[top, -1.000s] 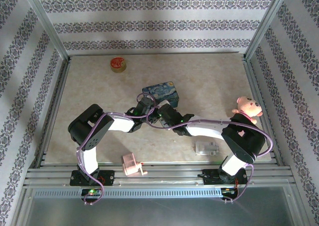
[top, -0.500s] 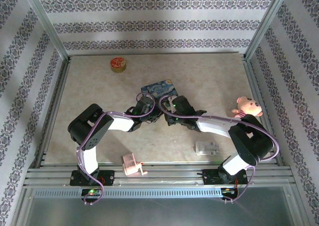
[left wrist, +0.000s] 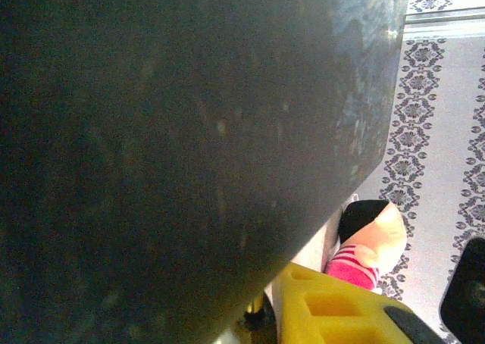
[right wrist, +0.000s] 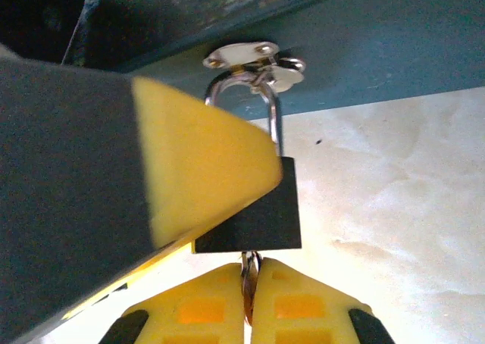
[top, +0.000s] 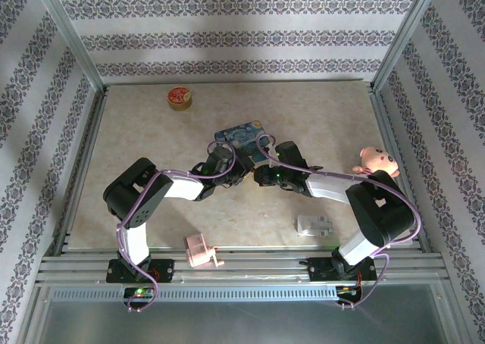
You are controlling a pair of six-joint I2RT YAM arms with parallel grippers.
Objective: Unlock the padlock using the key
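Top external:
- Both arms reach in to the near side of the blue tin [top: 242,134], which sits mid-table [top: 326,117].
- Left gripper [top: 231,168] and right gripper [top: 259,176] are close together at the tin's near edge. Their jaws are too small to read here.
- Padlock and key cannot be made out under the wrists.
- A round red-and-gold tin [top: 179,98] is at the far left and a pink plush toy [top: 377,161] at the right edge.
- A small pink object [top: 201,251] lies near the front rail, and a pale small item [top: 314,225] at front right.

Left wrist:
- A dark blurred surface, very close to the lens, covers most of the frame.
- One yellow finger [left wrist: 326,314] shows at the bottom.
- The plush toy [left wrist: 371,245] and patterned wall are beyond it.
- Left pincer: cannot tell whether it is released or clenched.

Right wrist:
- The padlock [right wrist: 261,211] hangs from the hasp on the blue tin's [right wrist: 394,48] side.
- Its shackle is threaded through the hasp loop and its dark body hangs below, above the table.
- The key [right wrist: 247,267] stands upright under the padlock body, with its tip at the bottom face.
- The right gripper [right wrist: 248,283] is clenched on the key, with the yellow pads [right wrist: 303,306] pressed together either side of it.
- The left gripper's yellow finger [right wrist: 197,170] lies against the padlock from the left and overlaps the body's upper corner and the shackle.
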